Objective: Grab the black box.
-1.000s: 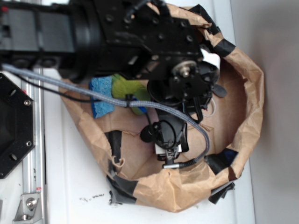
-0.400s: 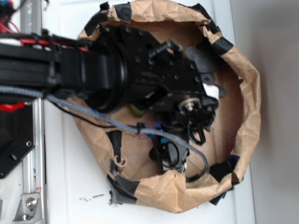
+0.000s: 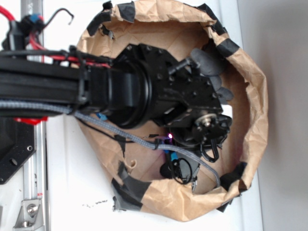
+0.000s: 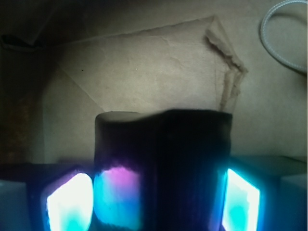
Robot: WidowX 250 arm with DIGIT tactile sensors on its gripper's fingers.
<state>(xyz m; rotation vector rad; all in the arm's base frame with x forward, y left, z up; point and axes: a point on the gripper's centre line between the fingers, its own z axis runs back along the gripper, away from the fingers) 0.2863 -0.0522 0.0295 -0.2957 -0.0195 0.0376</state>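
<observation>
White table (image 3: 67,192), brown paper enclosure (image 3: 255,96) with black tape patches (image 3: 127,10); arm lowered inside.

Since a second ago the gripper (image 4: 154,202) has been carried down and toward the near wall; the blue sponge is now covered. The black box (image 4: 163,159) is seen between the lit fingers (image 4: 70,202), apparently clamped; lifting is judged next.

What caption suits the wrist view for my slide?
Wrist view: black box between glowing gripper fingers over brown paper.
</observation>
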